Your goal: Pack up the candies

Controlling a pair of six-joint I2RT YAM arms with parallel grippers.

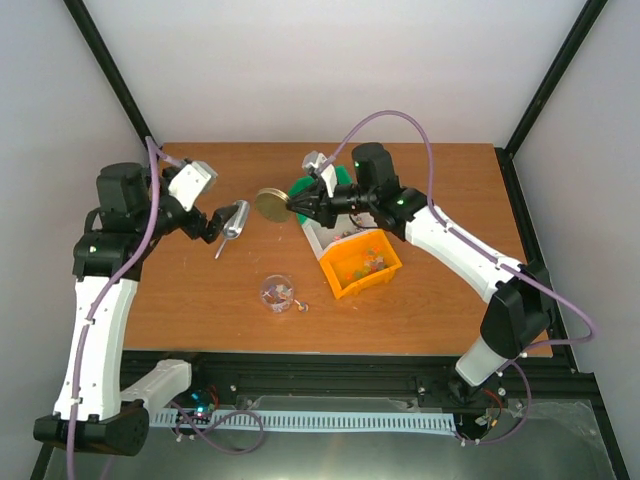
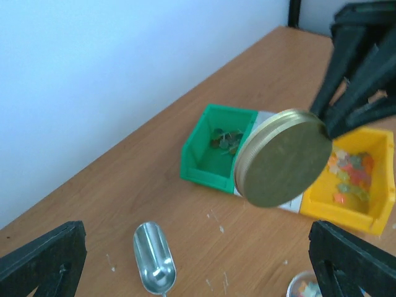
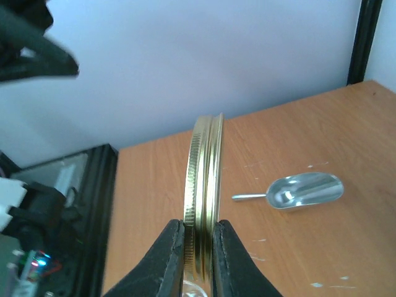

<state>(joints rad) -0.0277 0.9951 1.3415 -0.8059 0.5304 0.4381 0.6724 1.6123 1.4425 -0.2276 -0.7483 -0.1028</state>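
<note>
Candies (image 1: 368, 258) lie in the orange bin (image 1: 350, 283); in the left wrist view more candies (image 2: 350, 176) show there and darker ones (image 2: 226, 139) in the green bin (image 2: 198, 162). A few sit in the small clear jar (image 1: 277, 292), which stands open. My right gripper (image 1: 295, 207) is shut on the gold lid (image 1: 270, 205), held on edge above the table; its fingers (image 3: 175, 257) pinch the lid (image 3: 204, 179) at the rim. My left gripper (image 1: 207, 224) is open and empty, just left of the metal scoop (image 1: 234, 222), which lies on the table (image 2: 154, 257).
The green bin (image 1: 302, 186), a white bin (image 1: 318, 238) and the orange bin stand in a row at mid-table under my right arm. One loose candy (image 1: 301, 306) lies right of the jar. A black frame posts the table's back corners and right edge.
</note>
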